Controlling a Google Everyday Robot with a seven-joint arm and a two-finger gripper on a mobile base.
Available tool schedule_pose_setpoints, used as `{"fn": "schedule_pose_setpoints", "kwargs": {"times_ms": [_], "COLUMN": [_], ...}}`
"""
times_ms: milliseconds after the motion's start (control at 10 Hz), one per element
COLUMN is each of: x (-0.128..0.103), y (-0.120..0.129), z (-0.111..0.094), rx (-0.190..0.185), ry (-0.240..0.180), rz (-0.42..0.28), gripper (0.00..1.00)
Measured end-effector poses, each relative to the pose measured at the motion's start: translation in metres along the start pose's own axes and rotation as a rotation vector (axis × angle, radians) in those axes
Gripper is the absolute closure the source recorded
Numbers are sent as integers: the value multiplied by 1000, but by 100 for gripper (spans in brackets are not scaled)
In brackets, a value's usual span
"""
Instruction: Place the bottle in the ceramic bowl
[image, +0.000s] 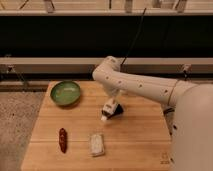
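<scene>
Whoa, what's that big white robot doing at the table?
The robot's claw is gripping a small white plastic bottle, tilted, over the middle of the wooden table. The bottle is meant to go into the round green ceramic bowl, which sits empty near the table's far left corner, apart from the claw. A thin dark red object and a flat pale rectangular block lie nearer the front edge, and nothing is touching them.

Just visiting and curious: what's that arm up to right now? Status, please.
Gripper over mid-table, jaws shut on bottle. Ceramic bowl empty, at far corner. Nothing between them.
</scene>
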Motion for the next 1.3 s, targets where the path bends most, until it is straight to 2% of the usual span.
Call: {"fn": "schedule_pose_setpoints", "kwargs": {"times_ms": [200, 600, 900, 1100, 1300], "x": [-6, -13, -10, -13, -24], "y": [-13, -55, -62, -84, -107], "z": [-1, -11, -16, -21, -28], "rx": [4, 23, 25, 44, 45], "ry": [0, 0, 5, 7, 6], "rz": [-15, -91, -107, -126, -147], "gripper": [99, 99, 99, 99, 99]}}
